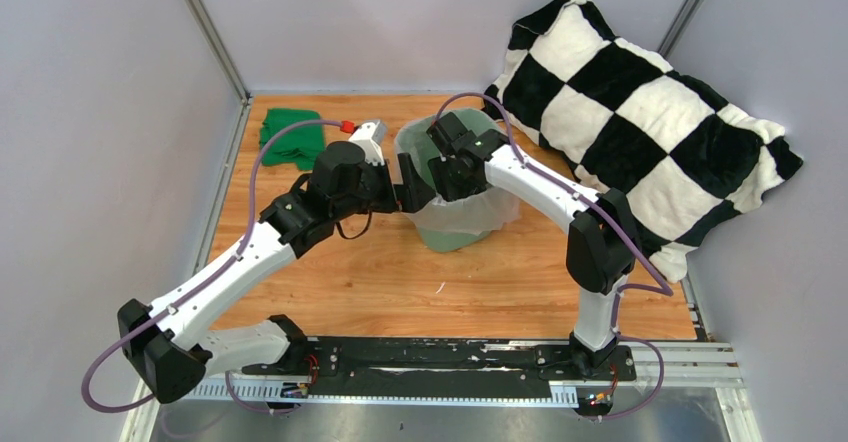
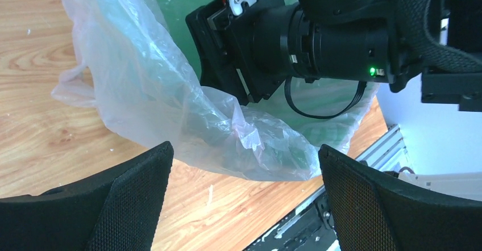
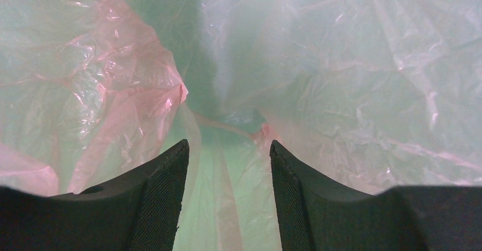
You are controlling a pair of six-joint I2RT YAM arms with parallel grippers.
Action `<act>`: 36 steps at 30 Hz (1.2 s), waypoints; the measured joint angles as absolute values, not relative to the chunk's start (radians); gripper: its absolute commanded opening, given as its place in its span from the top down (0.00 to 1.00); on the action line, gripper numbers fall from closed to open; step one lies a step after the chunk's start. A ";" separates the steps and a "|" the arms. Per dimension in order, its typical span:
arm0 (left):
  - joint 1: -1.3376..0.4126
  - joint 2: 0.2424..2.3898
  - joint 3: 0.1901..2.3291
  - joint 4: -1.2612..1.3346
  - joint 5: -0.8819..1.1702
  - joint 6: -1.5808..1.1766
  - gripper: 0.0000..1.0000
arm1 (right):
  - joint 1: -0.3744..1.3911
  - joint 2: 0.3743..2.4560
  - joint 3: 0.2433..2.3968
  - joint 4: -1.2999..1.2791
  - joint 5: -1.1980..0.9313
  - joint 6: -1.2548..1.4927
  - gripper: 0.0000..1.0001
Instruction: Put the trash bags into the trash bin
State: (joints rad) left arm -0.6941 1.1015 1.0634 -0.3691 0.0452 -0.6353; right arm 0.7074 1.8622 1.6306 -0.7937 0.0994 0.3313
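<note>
Checkered cushion [image 1: 650,112]: upper right of the top view.
Trash bag [image 2: 170,109]: pale pink, translucent; lines the bin and spills over its rim down the outside.
Trash bin [image 2: 173,7]: mint green, centre of the top view.
Right gripper [image 3: 228,149]: inside the bin, fingers partly apart, clamping nothing.
Left gripper [image 2: 244,151]: spread wide, empty, left of the bin.
Green cloth [image 1: 293,137]: upper left.

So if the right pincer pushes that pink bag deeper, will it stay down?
Probably floppy: the bag is thin, crinkled film bunched around the right pincer. Likely very light, so it may puff back up. The part hanging outside the bin could drag.
</note>
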 measured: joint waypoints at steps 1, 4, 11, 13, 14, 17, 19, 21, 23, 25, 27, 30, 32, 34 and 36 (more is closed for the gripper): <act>-0.703 1.110 1.063 -0.369 0.040 -0.635 0.00 | 0.707 1.863 1.633 -0.798 0.099 0.331 0.42; -0.715 1.126 1.063 -0.371 0.030 -0.635 0.00 | 0.707 1.864 1.642 -0.810 0.099 0.331 0.41; -0.717 1.131 1.063 -0.379 0.007 -0.632 0.00 | 0.707 1.864 1.671 -0.832 0.099 0.331 0.37; -0.718 1.131 1.063 -0.381 0.000 -0.631 0.00 | 0.707 1.863 1.673 -0.834 0.099 0.331 0.36; -0.718 1.132 1.063 -0.382 -0.002 -0.631 0.00 | 0.707 1.863 1.673 -0.834 0.099 0.331 0.36; -0.718 1.139 1.063 -0.385 -0.007 -0.631 0.00 | 0.707 1.863 1.673 -0.838 0.098 0.331 0.35; -0.718 1.145 1.063 -0.384 -0.009 -0.632 0.00 | 0.707 1.860 1.673 -0.839 0.098 0.331 0.35; -0.718 1.147 1.063 -0.384 -0.012 -0.632 0.00 | 0.707 1.851 1.673 -0.839 0.099 0.331 0.34; -0.718 1.149 1.063 -0.382 -0.012 -0.632 0.00 | 0.707 1.839 1.673 -0.839 0.099 0.331 0.34; -0.718 1.152 1.063 -0.379 -0.012 -0.632 0.00 | 0.707 1.827 1.673 -0.840 0.098 0.331 0.34; -0.718 1.155 1.063 -0.376 -0.012 -0.632 0.00 | 0.707 1.816 1.674 -0.839 0.098 0.331 0.34; -0.718 1.157 1.063 -0.376 -0.012 -0.632 0.00 | 0.708 1.813 1.678 -0.840 0.097 0.331 0.34; -0.718 1.157 1.063 -0.376 -0.012 -0.632 0.00 | 0.709 1.813 1.679 -0.840 0.097 0.331 0.35; -0.718 1.158 1.063 -0.376 -0.012 -0.632 0.00 | 0.710 1.813 1.679 -0.840 0.097 0.331 0.35; -0.718 1.158 1.063 -0.375 -0.012 -0.632 0.00 | 0.712 1.812 1.680 -0.840 0.097 0.331 0.36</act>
State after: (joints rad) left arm -0.7177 1.1584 1.0630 -0.3752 -0.0124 -0.6319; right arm 0.7124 1.8122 1.6798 -0.8398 0.0967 0.3313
